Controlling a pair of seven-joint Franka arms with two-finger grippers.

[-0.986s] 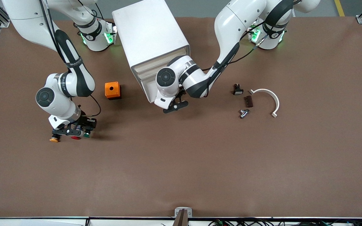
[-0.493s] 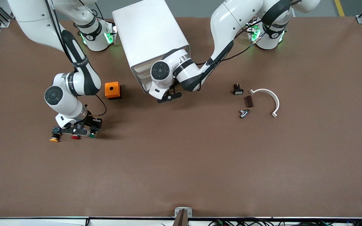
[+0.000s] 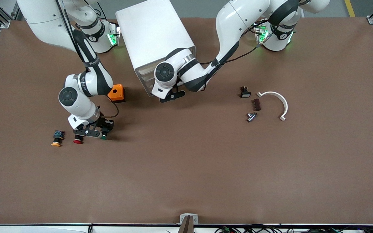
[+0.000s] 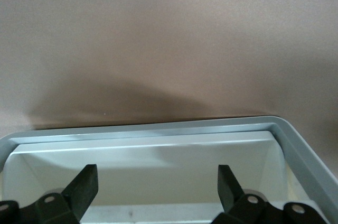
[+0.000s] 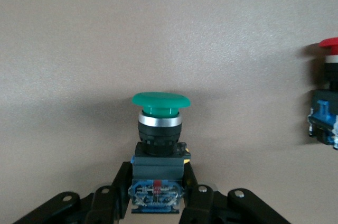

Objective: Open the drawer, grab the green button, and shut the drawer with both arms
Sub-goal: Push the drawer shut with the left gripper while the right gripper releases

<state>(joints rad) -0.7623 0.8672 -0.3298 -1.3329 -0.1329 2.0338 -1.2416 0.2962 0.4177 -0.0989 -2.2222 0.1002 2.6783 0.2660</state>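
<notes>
My right gripper (image 5: 157,203) clamped on button (image 5: 160,109) by its rear block, green cap pointing away from wrist; held over table (image 3: 206,161) just beside red-capped button (image 3: 78,140); orange-capped button (image 3: 56,143) toward right arm's end; my left gripper (image 4: 157,189) fingers spread wide, nothing between them, at drawer (image 4: 158,145) front at cabinet (image 3: 154,35) base; orange box (image 3: 117,93) near cabinet.
</notes>
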